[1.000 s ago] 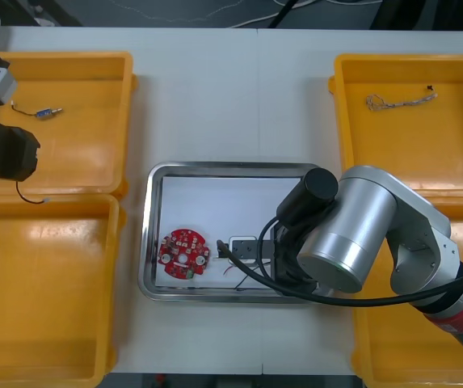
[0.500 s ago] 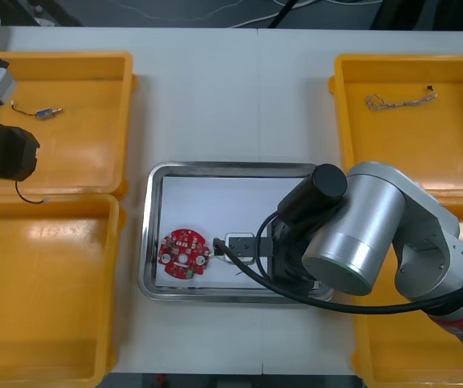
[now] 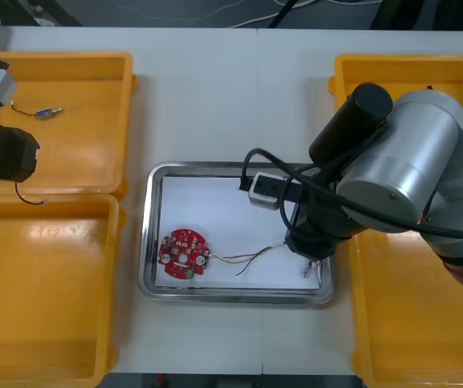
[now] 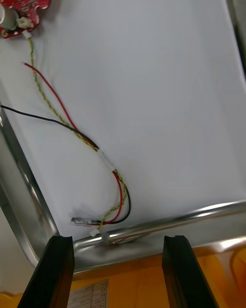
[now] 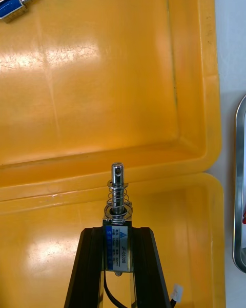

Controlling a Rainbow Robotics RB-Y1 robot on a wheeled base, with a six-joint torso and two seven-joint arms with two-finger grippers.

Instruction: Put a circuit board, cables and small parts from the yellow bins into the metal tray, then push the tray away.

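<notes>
My right tool hangs above the right edge of the metal tray. Its two black fingers stand wide apart and there is nothing between them. Under it, inside the white tray, lies the red and yellow cable. One end of the cable reaches the edge of the round red circuit board, which lies flat in the tray's left part. The other end curls in a loop just beside the rim, close to the fingers of my right tool. My left tool is at the left side of the worktop, above the line where the two left yellow bins meet. It pinches a small metal part by its body with the blue label. The spring and the pin of the part stick out past the fingertips, and a thin black lead with a white plug hangs from it. In the far left bin lies a second small metal part, well apart from my left tool. The near left bin lies under my left wrist.
</notes>
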